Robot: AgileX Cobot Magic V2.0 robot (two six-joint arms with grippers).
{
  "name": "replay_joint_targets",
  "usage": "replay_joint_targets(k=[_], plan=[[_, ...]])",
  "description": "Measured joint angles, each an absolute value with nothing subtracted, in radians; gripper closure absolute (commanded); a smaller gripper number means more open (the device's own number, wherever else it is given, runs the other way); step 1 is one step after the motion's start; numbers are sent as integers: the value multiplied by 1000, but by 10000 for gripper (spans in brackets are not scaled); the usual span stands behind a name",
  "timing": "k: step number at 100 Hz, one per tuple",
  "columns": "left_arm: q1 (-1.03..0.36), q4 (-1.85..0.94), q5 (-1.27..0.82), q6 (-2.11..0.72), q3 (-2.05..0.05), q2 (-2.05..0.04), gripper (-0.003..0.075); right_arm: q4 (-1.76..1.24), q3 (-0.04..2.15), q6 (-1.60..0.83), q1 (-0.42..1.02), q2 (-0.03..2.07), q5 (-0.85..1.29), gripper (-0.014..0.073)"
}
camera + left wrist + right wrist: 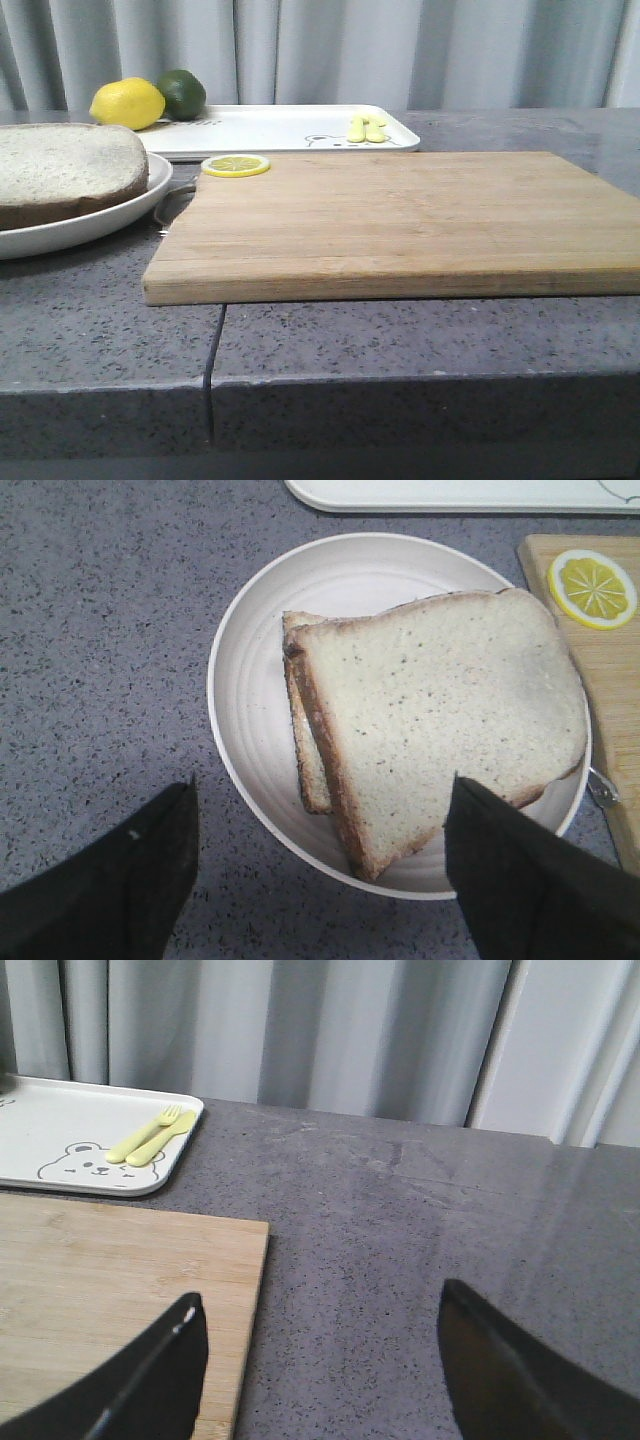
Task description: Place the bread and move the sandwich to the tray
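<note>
Bread (440, 720) atop sandwich (300, 730); tray (270, 128) beyond

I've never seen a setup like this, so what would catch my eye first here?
Probably the thick slice of bread lying askew over a thinner slice on the round white plate, at the table's left. Then the big bare wooden cutting board in the middle, a lemon slice on its far left corner.

No readable text, label, brand or number shows anywhere; the tray (60, 1120) carries only a bear-face drawing.
</note>
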State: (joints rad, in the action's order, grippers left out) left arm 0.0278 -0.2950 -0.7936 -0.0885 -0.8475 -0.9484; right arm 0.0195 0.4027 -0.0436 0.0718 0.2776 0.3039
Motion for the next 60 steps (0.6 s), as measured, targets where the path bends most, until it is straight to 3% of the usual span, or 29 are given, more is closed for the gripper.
replay_joint_targets(k=[60], plan=[[172,-330,-704,-89,-848,-1039,262,19,403,-44,72,278,304,95]])
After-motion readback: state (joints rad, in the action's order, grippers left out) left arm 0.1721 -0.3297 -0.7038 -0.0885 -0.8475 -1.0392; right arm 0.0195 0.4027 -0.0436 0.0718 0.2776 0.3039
